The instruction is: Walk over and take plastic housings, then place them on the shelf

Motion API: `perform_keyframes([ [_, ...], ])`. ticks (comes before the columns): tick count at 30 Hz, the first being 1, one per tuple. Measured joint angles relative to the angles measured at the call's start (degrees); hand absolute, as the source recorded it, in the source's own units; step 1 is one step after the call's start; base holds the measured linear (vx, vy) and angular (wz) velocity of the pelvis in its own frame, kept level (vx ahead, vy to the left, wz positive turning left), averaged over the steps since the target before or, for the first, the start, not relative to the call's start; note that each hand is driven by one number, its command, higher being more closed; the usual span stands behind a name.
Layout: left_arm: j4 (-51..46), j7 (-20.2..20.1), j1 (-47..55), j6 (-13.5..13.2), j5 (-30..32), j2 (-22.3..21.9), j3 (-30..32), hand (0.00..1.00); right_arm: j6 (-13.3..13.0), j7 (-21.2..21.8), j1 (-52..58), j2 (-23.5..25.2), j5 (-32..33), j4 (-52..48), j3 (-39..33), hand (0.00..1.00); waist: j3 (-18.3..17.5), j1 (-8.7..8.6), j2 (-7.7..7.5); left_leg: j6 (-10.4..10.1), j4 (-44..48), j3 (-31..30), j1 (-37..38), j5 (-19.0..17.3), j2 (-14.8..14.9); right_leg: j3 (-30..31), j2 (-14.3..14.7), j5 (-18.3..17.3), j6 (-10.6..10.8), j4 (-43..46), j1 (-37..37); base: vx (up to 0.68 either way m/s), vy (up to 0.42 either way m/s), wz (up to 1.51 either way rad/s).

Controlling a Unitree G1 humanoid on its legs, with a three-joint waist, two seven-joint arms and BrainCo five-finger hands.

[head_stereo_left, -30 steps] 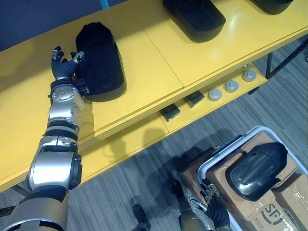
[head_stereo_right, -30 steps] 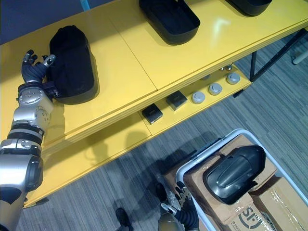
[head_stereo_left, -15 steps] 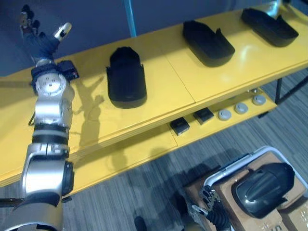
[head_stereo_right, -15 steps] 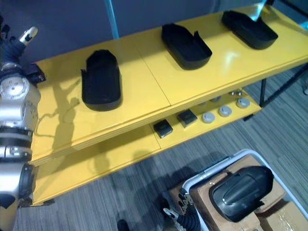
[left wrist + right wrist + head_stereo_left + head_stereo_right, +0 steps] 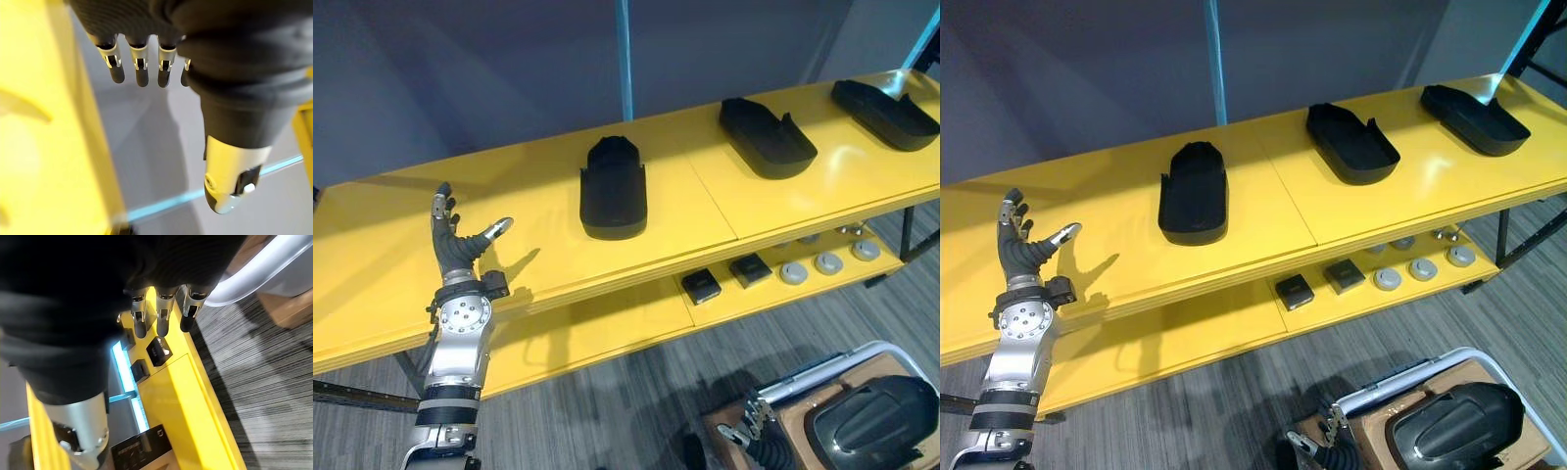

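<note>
Since three black housings already lie in a row on the top board of the yellow shelf [image 5: 391, 225], that part of the job looks done. The nearest housing [image 5: 613, 186] sits about mid-board, the second housing [image 5: 767, 137] and the third housing [image 5: 886, 101] further to the right. They are well apart from each other and lie flat, probably spaced so none knocks its neighbour. The long stretch of board to the left is bare and looks like the room left for more.

A fourth housing [image 5: 876, 431] rests on a cardboard box [image 5: 1371, 411] inside a white-rimmed crate [image 5: 822, 364] on the floor, and by my judgement it is the next one to fetch.

The left hand [image 5: 458, 247] is raised over the shelf's front edge, released, fingers spread and thumb out, holding nothing and well apart from the nearest housing. The right hand [image 5: 1327, 446] hangs low just beside the crate's corner. In its own wrist view the fingers [image 5: 161, 313] are straight and grip nothing.

On the lower board lie two small black blocks [image 5: 702, 286] and a few grey discs [image 5: 828, 262], under the top board and out of the way. A blue pole [image 5: 625, 59] stands behind the shelf. The crate's rim and the box edges are what a reach for the fourth housing would have to clear.
</note>
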Motion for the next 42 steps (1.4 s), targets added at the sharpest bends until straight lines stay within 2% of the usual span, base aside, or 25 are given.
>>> perform_keyframes([
  [3, 2.63, -2.87, -0.38, -0.92, -6.16, 0.05, -2.89, 0.0, 0.0, -0.35, -0.07, -0.01, 0.01, -0.02, 0.05, 0.0, 0.02, -1.12, 0.0, 0.0, 0.03, 0.85, -0.87, 0.0, 0.11, 0.87, 0.2, 0.22, -0.23, 0.04, -1.39, 0.05, 0.007, -0.15],
  [7, 4.95, -6.28, -2.27, -2.41, -12.99, 0.21, -6.3, 0.0, 0.0, -0.91, -0.22, -0.05, 0.06, -0.01, 0.08, 0.0, 0.41, -1.48, -0.01, -0.03, 0.09, 3.8, -1.01, -0.06, 0.46, 3.43, 0.5, 0.68, -0.33, 0.15, -3.06, 0.03, 0.014, -0.37],
  [9, 5.88, -7.52, -3.74, -2.78, -15.17, 0.27, -7.71, 0.0, -0.02, -1.25, -0.39, -0.06, 0.08, -0.01, 0.17, 0.0, 0.63, -2.68, 0.0, -0.36, 0.16, 4.12, -0.98, -0.36, 0.81, 3.99, 0.86, 0.7, -0.37, 0.25, -3.29, 0.01, 0.005, -0.21],
  [13, 5.98, -8.51, -5.26, -4.23, -18.54, 0.27, -8.97, 0.0, -0.02, -1.89, -0.43, -0.17, 0.07, 0.18, 0.14, 0.0, 1.96, -2.9, 0.32, -0.55, 0.35, 6.74, -0.69, -0.72, 1.16, 6.32, 1.57, 0.87, -0.56, 0.92, -4.63, 0.0, 0.013, -0.29],
  [15, 5.99, -9.11, -5.37, -4.55, -19.74, 0.27, -9.41, 0.0, -0.02, -1.89, -0.5, -0.18, 0.07, 0.17, 0.14, 0.0, 2.04, -3.67, 0.4, -0.61, 0.35, 6.81, -0.66, -0.76, 1.36, 6.33, 1.77, 0.9, -0.58, 1.02, -4.65, 0.0, 0.006, -0.05],
  [22, 6.0, -12.92, -5.34, -4.97, -25.49, 0.4, -10.74, 0.0, -0.02, -1.64, -0.49, -0.23, 0.06, 0.27, 0.04, 0.0, 2.79, -3.9, 0.56, -1.2, 0.34, 8.28, 0.71, -1.3, 1.73, 7.69, 2.33, 0.99, -0.7, 1.03, -4.14, 0.0, 0.019, -0.11],
  [26, 5.99, -13.22, -5.35, -5.34, -25.38, 0.38, -11.23, 0.0, -0.02, -1.61, -0.49, -0.38, -0.07, 0.93, 0.05, 0.0, 2.85, -3.94, 0.63, -1.2, 0.34, 8.29, 0.73, -1.34, 1.77, 7.68, 2.37, 0.99, -0.69, 0.98, -4.09, 0.0, 0.0, 0.0],
  [29, 5.66, -11.33, -5.35, -5.2, -22.38, -0.91, -10.55, 0.0, -0.02, -1.61, -0.49, -0.36, -0.94, 1.28, 0.16, 0.0, 2.86, -3.94, 0.64, -1.19, 0.34, 8.02, 0.74, -1.33, 1.76, 7.51, 2.33, 0.99, -0.68, 0.93, -3.95, 0.0, 0.006, 0.01],
  [30, 4.89, -8.93, -5.3, -5.11, -18.58, -2.63, -9.73, 0.0, -0.03, -1.64, -0.5, -0.34, -0.94, 1.72, 0.16, 0.0, 2.87, -3.88, 0.65, -1.19, 0.34, 7.93, 0.73, -1.33, 1.76, 7.37, 2.29, 0.99, -0.68, 0.92, -3.87, 0.02, 0.026, 0.08],
  [31, 1.41, -5.13, -4.34, -4.9, -13.27, -6.24, -8.02, 0.0, -0.03, -1.74, -0.49, -0.27, -0.96, 2.45, 0.17, 0.0, 2.91, -3.84, 0.67, -1.18, 0.33, 7.61, 0.66, -1.32, 1.75, 7.07, 2.22, 0.99, -0.68, 0.9, -3.79, 0.02, 0.021, 0.09],
  [32, -0.79, -3.95, -3.58, -4.87, -11.26, -7.5, -7.74, 0.0, -0.03, -1.79, -0.46, -0.17, -0.96, 2.48, 0.15, 0.0, 2.99, -3.88, 0.71, -1.18, 0.33, 7.3, 0.62, -1.32, 1.74, 6.93, 2.2, 0.98, -0.68, 0.89, -3.75, 0.02, 0.026, 0.17],
  [33, -6.99, -1.65, -1.63, -4.91, -6.55, -11.02, -7.81, 0.0, -0.07, -1.89, -0.37, 0.02, -0.97, 2.47, 0.1, 0.0, 3.21, -4.04, 1.01, -1.16, 0.2, 6.65, 0.55, -1.3, 1.74, 6.17, 2.18, 0.98, -0.67, 0.84, -3.48, 0.02, 0.016, 0.16],
  [35, -13.01, 0.0, 0.07, -5.23, -3.08, -14.76, -8.06, 0.0, -0.11, -1.89, -0.38, 0.1, -0.97, 2.46, 0.2, 0.0, 3.43, -3.86, 1.24, -1.12, 0.0, 6.56, 0.77, -1.27, 1.75, 5.95, 2.19, 0.94, -0.62, 0.81, -3.18, 0.01, 0.016, 0.11],
  [36, -17.2, 1.57, 1.42, -6.01, 0.42, -16.92, -9.05, 1.0, -0.15, -1.88, -0.37, 0.27, -0.97, 2.45, 0.27, 0.0, 3.56, -3.85, 1.46, -1.12, -0.01, 6.5, 0.92, -1.27, 1.74, 5.87, 2.18, 0.87, -0.53, 0.78, -2.95, 0.01, 0.013, 0.03],
  [38, -21.62, 2.75, 2.45, -7.28, 4.02, -18.64, -11.91, 1.0, -0.18, -1.83, -0.37, 0.53, -0.97, 2.45, 0.34, 0.0, 3.7, -3.84, 1.73, -1.11, -0.03, 6.49, 0.96, -1.26, 1.74, 5.83, 2.18, 0.84, -0.5, 0.78, -2.88, 0.0, 0.0, 0.0],
  [42, -23.6, 1.53, 2.35, -8.46, 7.39, -21.05, -18.36, 1.0, -0.23, -1.66, -0.36, 0.53, -0.94, 2.45, 0.58, 0.0, 3.7, -3.97, 1.79, -1.02, -0.11, 6.5, 0.93, -1.16, 1.75, 5.83, 2.23, 0.82, -0.46, 0.79, -2.76, 0.0, 0.0, 0.0],
])
